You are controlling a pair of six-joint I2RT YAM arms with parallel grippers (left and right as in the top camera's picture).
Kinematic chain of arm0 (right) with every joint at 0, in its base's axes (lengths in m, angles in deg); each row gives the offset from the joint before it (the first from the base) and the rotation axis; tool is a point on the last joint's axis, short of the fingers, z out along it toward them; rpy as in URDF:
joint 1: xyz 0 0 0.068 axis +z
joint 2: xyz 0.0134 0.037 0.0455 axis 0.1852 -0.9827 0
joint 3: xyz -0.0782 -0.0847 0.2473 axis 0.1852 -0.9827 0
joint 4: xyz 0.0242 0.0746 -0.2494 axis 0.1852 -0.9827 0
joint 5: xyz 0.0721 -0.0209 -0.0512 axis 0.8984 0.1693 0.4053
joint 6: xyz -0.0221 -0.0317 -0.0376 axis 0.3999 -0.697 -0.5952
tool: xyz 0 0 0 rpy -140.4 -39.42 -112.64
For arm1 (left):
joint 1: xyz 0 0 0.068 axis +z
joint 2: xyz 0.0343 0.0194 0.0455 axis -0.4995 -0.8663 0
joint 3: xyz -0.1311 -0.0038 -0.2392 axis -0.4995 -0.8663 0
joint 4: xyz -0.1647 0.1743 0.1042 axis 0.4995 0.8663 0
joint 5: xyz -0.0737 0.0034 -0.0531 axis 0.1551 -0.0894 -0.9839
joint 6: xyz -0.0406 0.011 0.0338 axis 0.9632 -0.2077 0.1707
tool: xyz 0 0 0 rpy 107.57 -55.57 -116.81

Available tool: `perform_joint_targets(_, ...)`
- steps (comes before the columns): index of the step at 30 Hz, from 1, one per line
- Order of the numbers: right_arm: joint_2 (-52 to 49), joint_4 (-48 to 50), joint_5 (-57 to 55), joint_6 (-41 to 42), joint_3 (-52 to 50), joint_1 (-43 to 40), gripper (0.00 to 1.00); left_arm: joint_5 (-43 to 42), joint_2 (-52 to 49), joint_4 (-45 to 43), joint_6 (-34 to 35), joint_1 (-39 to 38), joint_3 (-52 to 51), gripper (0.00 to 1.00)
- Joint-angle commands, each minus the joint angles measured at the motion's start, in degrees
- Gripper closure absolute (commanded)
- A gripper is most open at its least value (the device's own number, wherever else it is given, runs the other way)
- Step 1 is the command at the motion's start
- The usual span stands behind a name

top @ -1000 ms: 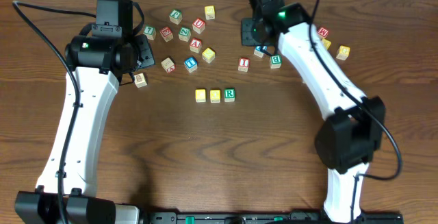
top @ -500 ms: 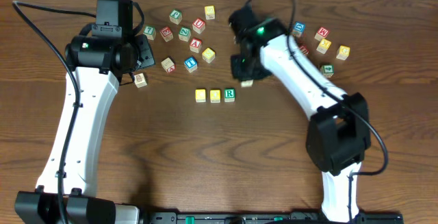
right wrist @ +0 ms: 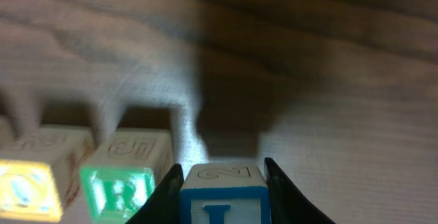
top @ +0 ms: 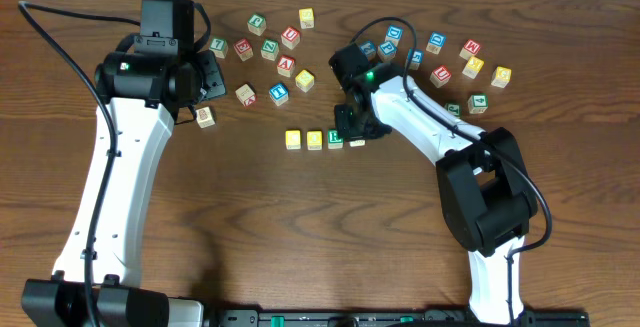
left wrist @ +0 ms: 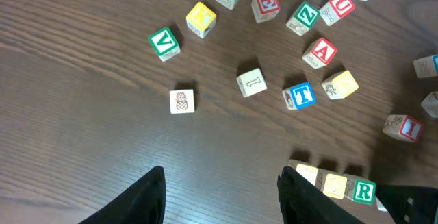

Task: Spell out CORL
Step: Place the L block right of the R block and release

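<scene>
Two yellow-topped cubes [top: 293,139] [top: 314,139] and the green "R" cube [top: 335,139] stand in a row at the table's middle. My right gripper [top: 350,127] is shut on the blue "L" cube [top: 358,143] and holds it just right of the "R". In the right wrist view the "L" cube [right wrist: 222,196] sits between my fingers [right wrist: 222,170], beside the "R" cube [right wrist: 123,186] and a yellow cube [right wrist: 24,190]. My left gripper [top: 205,79] is open and empty at the back left; its wrist view [left wrist: 222,200] shows the row [left wrist: 335,185] at lower right.
Loose letter cubes lie scattered at the back: a cluster around the blue "T" cube [top: 278,93] and red "A" cube [top: 286,65], another at the back right around [top: 473,67]. A pineapple cube [top: 205,117] sits near the left arm.
My right arm has swung from the back right cluster down and left to the row, carrying the "L" cube to the right of the "R". The left arm has not moved.
</scene>
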Motion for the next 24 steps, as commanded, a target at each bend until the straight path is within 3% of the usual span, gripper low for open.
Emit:
perform_joint_targets(1,-0.15,2.21,-2.25,0.94,-1.95,0.17,0.83,0.48,-0.44,-0.09,-0.98,0.24,0.50,0.48)
perform_joint_targets(7,-0.15,4.63,-2.32,0.92,-3.23,0.20,0.80,0.48,-0.44,-0.09,-0.98,0.24,0.50,0.48)
perform_joint_targets(17,-0.15,4.48,-2.23,0.92,-3.23,1.25,0.60,0.48,-0.44,-0.09,-0.98,0.24,0.50,0.48)
perform_joint_targets(24,-0.13,4.55,-2.10,0.92,-2.73,1.42,0.62,0.48,-0.44,-0.11,-0.96,0.24,0.50,0.48)
